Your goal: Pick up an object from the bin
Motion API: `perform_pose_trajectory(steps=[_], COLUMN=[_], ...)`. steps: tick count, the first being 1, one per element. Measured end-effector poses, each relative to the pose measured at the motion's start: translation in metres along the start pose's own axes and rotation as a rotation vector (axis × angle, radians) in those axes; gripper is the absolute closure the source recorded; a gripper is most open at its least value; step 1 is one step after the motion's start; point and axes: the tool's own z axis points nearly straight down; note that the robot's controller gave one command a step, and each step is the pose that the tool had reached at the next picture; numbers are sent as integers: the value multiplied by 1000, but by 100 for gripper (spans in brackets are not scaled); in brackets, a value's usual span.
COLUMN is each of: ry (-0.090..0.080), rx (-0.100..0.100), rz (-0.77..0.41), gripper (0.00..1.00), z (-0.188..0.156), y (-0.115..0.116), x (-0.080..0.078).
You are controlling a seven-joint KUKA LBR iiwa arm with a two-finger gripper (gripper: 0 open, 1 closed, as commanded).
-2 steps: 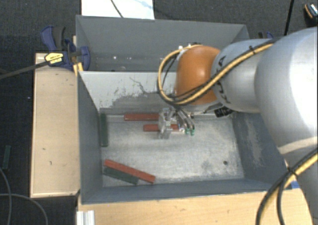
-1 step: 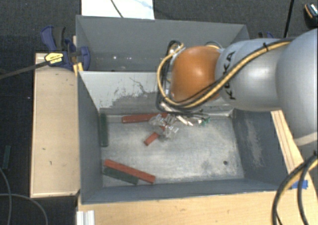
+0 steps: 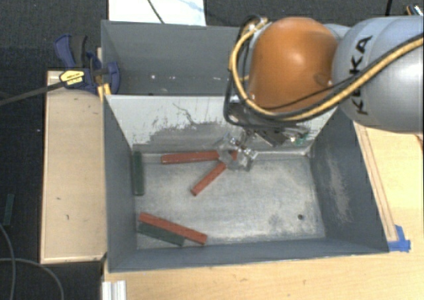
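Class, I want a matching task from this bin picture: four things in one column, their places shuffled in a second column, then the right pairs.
Things
1. gripper
2. lone green stick
3. steeply slanted red stick
4. red stick beside a second green stick

Places
A. front left corner of the bin
B. along the left wall
C. at the back, close to the wall
D. middle of the floor

Pairs: 1-C, 2-B, 3-D, 4-A

You see dark grey carpet (image 3: 46, 20) covering the floor beyond the left and far edges of the bin (image 3: 165, 53). A black cable (image 3: 30, 95) crosses the carpet toward the bin's far-left corner. A second cable (image 3: 13, 260) curves near its near-left corner.
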Motion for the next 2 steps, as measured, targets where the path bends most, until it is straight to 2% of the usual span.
perform_pose_trajectory(steps=[1, 2], ry=[6, 12], rx=[-6, -8], rz=[4, 312], gripper=[0, 0], z=[5, 132], y=[1, 23], x=[1, -46])
